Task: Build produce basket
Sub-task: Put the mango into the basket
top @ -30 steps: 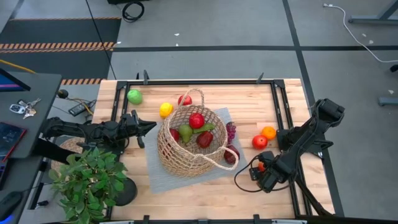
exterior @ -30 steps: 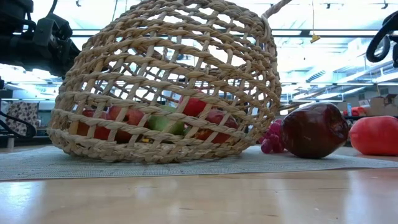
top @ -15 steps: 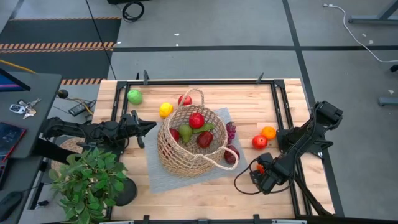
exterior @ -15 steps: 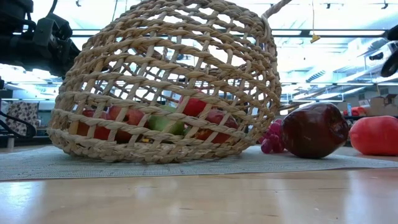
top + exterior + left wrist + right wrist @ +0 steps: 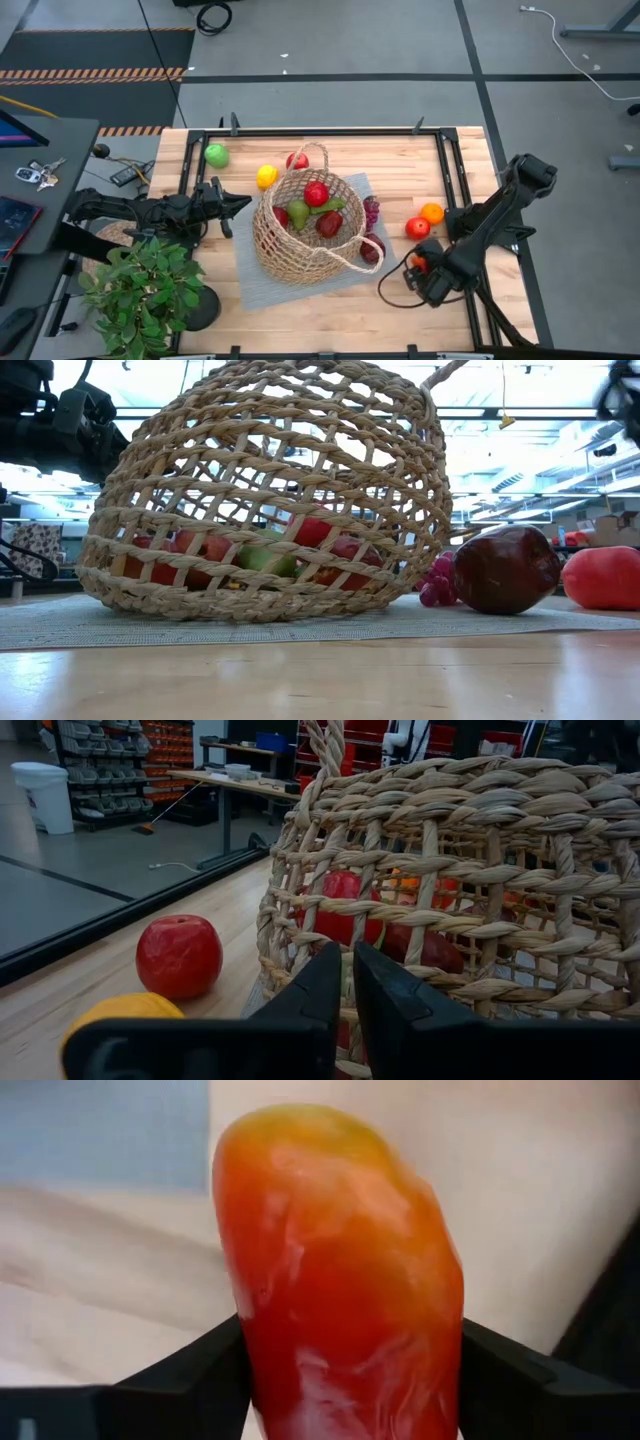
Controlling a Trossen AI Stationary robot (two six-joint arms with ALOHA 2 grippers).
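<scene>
My right claw (image 5: 418, 267) hangs low over the near right part of the worktop (image 5: 330, 320), and its two dark fingers (image 5: 180, 1370) press on either side of a red-orange fruit (image 5: 335, 1270), so it is clamped on that piece. From above, only a small red-orange spot of it peeks out at the claw.

My left claw (image 5: 243, 200) reaches in from the left, fingers (image 5: 330, 985) pressed together with nothing between them, tips right up against the woven wall of the basket (image 5: 305, 228).

The basket sits on a grey mat (image 5: 262, 285) at mid-worktop, tipped rather than level, with one looped handle on the far side and one on the near right. Inside it I count five pieces from above: a red apple (image 5: 316, 194), a long green piece beside it, a green pear (image 5: 298, 214), a dark red one (image 5: 329, 224) and a red one at the left wall (image 5: 281, 216).

Outside it I count seven loose pieces: a green apple (image 5: 216, 155) at the far left, a yellow lemon (image 5: 266, 177) and a red apple (image 5: 297, 160) just beyond the basket, purple grapes (image 5: 371, 211) and a dark red fruit (image 5: 371, 249) beside its right wall, then a red tomato-like one (image 5: 417, 228) and an orange (image 5: 431, 213), touching, near my right arm.

One leafy potted plant (image 5: 140, 285) stands at the near left corner.
</scene>
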